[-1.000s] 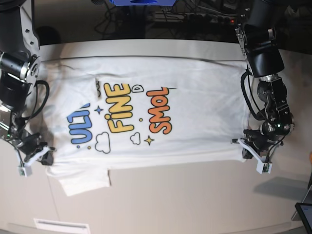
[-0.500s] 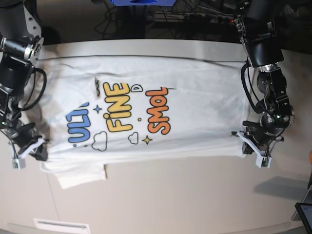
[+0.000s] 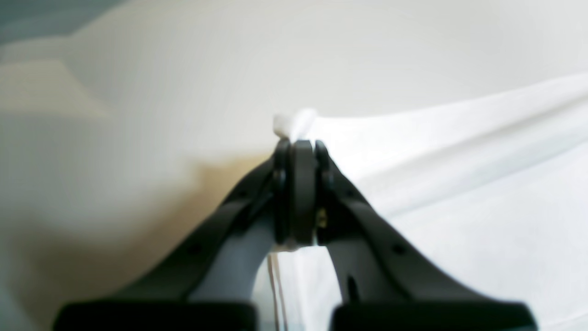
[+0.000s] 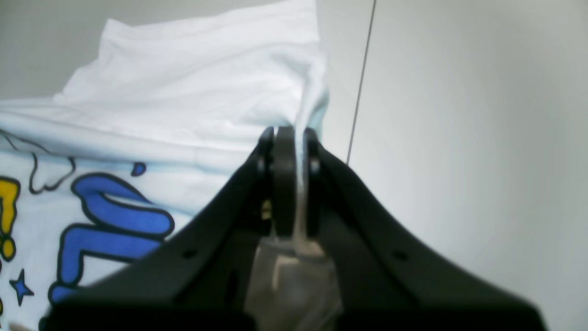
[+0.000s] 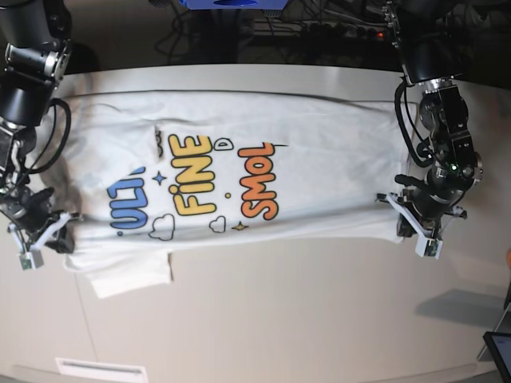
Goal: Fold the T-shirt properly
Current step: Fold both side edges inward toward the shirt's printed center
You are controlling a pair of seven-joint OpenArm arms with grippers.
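The white T-shirt (image 5: 319,167) lies print-up across the table, its blue, yellow and orange lettering in the middle. My left gripper (image 5: 406,226), on the right of the base view, is shut on the shirt's near right hem corner; the left wrist view shows white cloth (image 3: 294,123) pinched between its jaws. At the left edge my right gripper (image 5: 49,234) is shut on the near shoulder edge, and the right wrist view shows cloth (image 4: 301,115) running into its closed jaws beside the blue letters (image 4: 115,220). One sleeve (image 5: 132,275) trails toward the front.
The pale table (image 5: 303,319) extends in front of the shirt. Dark cables and equipment (image 5: 319,28) sit beyond the back edge. A dark tablet corner (image 5: 499,347) shows at the bottom right.
Both grippers have carried the shirt's near edge toward the back of the table, narrowing the visible shirt. The right gripper also shifted outward to the left; the sleeve followed.
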